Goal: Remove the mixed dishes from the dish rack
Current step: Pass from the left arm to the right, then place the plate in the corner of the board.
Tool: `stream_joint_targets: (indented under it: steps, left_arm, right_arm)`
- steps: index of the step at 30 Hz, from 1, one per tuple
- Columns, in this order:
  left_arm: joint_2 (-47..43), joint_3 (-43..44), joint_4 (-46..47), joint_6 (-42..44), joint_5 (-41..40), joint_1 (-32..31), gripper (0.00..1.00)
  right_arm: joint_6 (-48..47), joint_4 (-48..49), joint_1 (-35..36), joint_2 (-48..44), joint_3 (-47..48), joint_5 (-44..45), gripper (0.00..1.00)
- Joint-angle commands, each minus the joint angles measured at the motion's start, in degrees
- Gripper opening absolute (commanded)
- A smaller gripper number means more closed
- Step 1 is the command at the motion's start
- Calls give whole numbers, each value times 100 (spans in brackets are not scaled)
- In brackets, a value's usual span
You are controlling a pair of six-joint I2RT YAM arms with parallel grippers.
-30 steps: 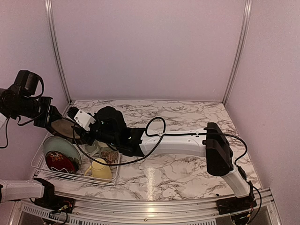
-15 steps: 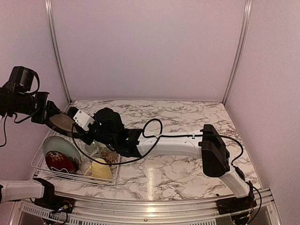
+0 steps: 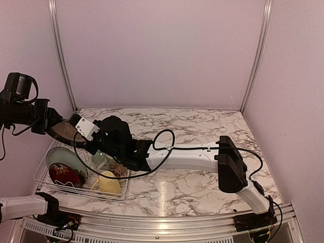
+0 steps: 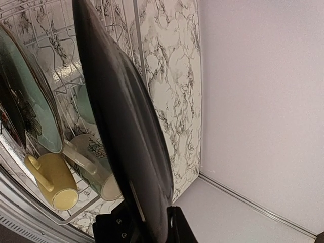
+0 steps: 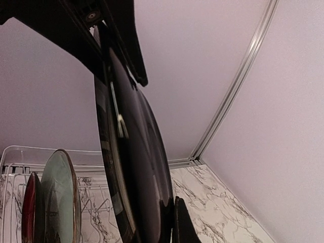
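The black-rimmed plate (image 3: 65,131) hangs on edge above the far end of the white wire dish rack (image 3: 81,192). My left gripper (image 3: 53,124) is shut on one side of its rim, and my right gripper (image 3: 77,135) is shut on the opposite side. In the left wrist view the dark plate (image 4: 121,126) runs up from my left gripper (image 4: 163,223). In the right wrist view the plate (image 5: 131,167) sits in my right gripper (image 5: 170,218). In the rack stand a pale green plate (image 3: 63,157) and a dark red plate (image 3: 65,175). A yellow mug (image 3: 109,183), a floral mug (image 3: 119,169) and a small green bowl (image 3: 98,160) lie there too.
My right arm (image 3: 187,154) stretches low across the marble table (image 3: 202,126) from right to left. Its cable (image 3: 167,134) loops above it. Pink walls close in the back and both sides, with the left wall close behind the left gripper.
My right gripper has closed on the plate's rim. My left gripper has shifted the plate slightly up and to the left, and the right arm has followed.
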Motion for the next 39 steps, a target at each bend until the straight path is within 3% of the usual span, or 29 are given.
stream_joint_targets:
  steps: [1, 11, 15, 22, 28, 39]
  left_arm:
    - [-326, -19, 784, 145, 8, -20, 17]
    - [-748, -295, 1058, 294, -93, -22, 68]
    - [-751, -21, 1131, 769, -200, -22, 80]
    - [-1323, -62, 1466, 1515, -1099, -22, 98]
    - [-1439, -50, 1509, 2286, -1687, -22, 99]
    - [-1349, -52, 1488, 3021, -2259, -22, 99]
  right_arm:
    - [134, 419, 51, -20, 416, 131, 0]
    - [83, 642, 132, -214, 536, 677, 0]
    - [103, 598, 132, -271, 620, 905, 0]
    - [754, 438, -17, -522, 637, 843, 0]
    - [1395, 252, -141, -673, 688, 780, 0]
    - [4568, -827, -1013, -959, 1219, -141, 0]
